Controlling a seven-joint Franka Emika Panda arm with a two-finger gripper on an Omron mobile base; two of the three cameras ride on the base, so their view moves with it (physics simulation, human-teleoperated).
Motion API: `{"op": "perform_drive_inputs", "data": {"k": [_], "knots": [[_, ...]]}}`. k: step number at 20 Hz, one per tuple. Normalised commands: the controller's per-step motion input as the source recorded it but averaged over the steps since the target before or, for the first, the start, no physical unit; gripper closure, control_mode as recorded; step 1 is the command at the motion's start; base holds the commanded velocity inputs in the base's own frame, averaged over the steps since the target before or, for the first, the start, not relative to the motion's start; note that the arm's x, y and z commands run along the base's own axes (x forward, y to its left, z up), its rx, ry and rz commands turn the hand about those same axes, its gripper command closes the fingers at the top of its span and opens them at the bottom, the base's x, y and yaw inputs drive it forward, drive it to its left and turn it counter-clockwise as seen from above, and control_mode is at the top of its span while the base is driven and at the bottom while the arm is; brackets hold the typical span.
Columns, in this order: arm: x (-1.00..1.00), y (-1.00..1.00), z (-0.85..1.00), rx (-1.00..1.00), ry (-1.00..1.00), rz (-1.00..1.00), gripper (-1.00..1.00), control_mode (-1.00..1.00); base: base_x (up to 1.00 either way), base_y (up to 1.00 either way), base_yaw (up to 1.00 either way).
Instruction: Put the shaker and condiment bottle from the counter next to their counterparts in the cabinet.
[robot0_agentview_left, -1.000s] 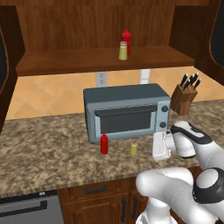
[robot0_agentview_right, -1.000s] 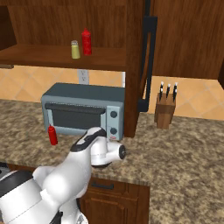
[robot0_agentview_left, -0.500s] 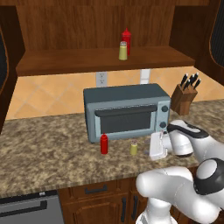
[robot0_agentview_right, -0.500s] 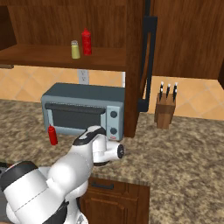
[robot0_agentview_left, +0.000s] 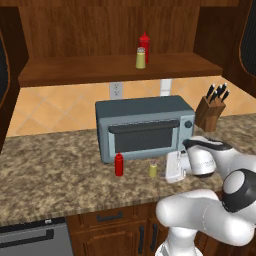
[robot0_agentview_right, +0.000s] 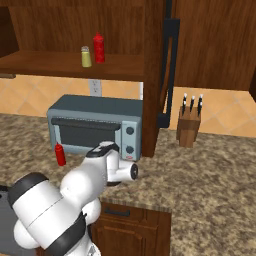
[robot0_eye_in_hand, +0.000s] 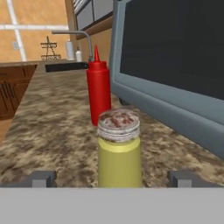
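Cabinet stands as the largest item, dark wood with a long plank shelf, and on that shelf the counterparts are in place: a red bottle on the shelf with a yellow-green shaker on the shelf just beside it; no second pair has joined them, so neither delivery is done; bench, mottled stone, carries the toaster oven and, further right, a knife block; arm reaches low across the front of the bench toward the oven's foot; condiment bottle stands upright on the bench just in front of the oven's lower left corner, untouched; shaker stands upright near it, a little to the right, likewise on the bench; pincer is spread wide and holds nothing, its two tips level with the shaker's lower body on either side in the hand view, apart from it, with the bottle behind; judgement: the task is at its opening stage, the first grasp lined up on the shaker but not closed; remaining are that grasp, the lift to the shelf beside its twin, and the whole of the same cycle for the bottle.
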Motion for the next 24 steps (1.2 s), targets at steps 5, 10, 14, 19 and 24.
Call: {"op": "perform_drive_inputs", "data": {"k": [5,10,14,19,24], "knots": [[0.0,0.34,-0.13,0.0,0.0,-0.02,-1.0,-1.0,0.0,0.0,0.0],[0.0,0.35,-0.13,0.0,0.0,-0.02,-1.0,-1.0,0.0,0.0,0.0],[0.0,0.28,-0.12,0.0,0.0,-0.02,-1.0,-1.0,0.0,0.0,0.0],[0.03,0.1,-0.04,0.0,0.01,-0.01,1.0,-1.0,0.0,0.0,0.0],[0.0,0.0,0.07,0.0,0.03,0.0,1.0,-1.0,0.0,0.0,0.0]]}}
